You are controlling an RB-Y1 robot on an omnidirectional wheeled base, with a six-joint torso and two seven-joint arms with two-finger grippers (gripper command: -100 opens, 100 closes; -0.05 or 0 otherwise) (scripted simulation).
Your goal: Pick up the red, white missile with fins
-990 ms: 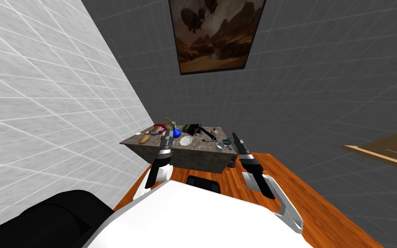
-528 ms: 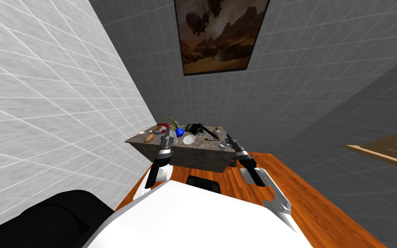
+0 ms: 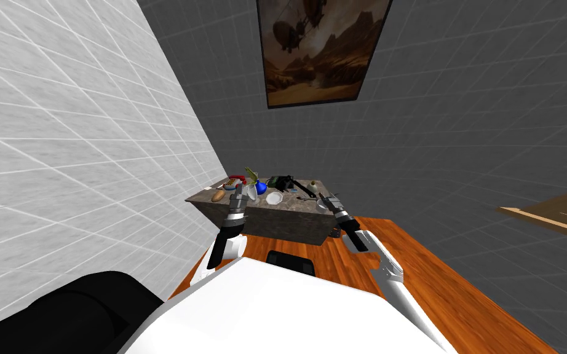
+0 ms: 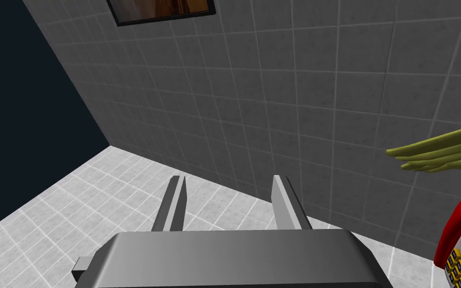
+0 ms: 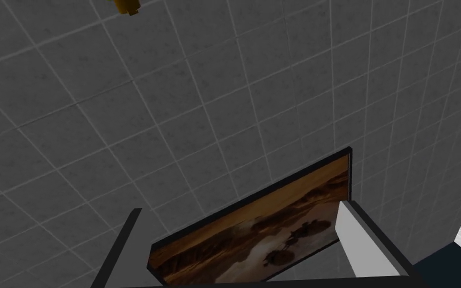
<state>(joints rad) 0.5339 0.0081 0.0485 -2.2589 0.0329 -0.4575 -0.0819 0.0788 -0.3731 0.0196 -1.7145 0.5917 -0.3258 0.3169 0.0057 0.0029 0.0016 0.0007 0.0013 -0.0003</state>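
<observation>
A stone-topped table [image 3: 279,226] stands in a tiled corner, crowded with small things. The red and white object [image 3: 234,180] lies at the table's far left corner, shaped like a telephone with a yellow keypad. Close beside it, toward the table's middle, sit a round blue thing [image 3: 261,186] and upright olive leaves [image 3: 251,172]. A brown loaf [image 3: 218,195] lies at the front left edge and a white dish [image 3: 274,198] near the front middle. The left gripper [image 3: 238,192] hovers between loaf and dish, its jaws parted and empty. The right gripper [image 3: 326,200] hovers at the table's front right corner, its jaws spread wide and empty.
</observation>
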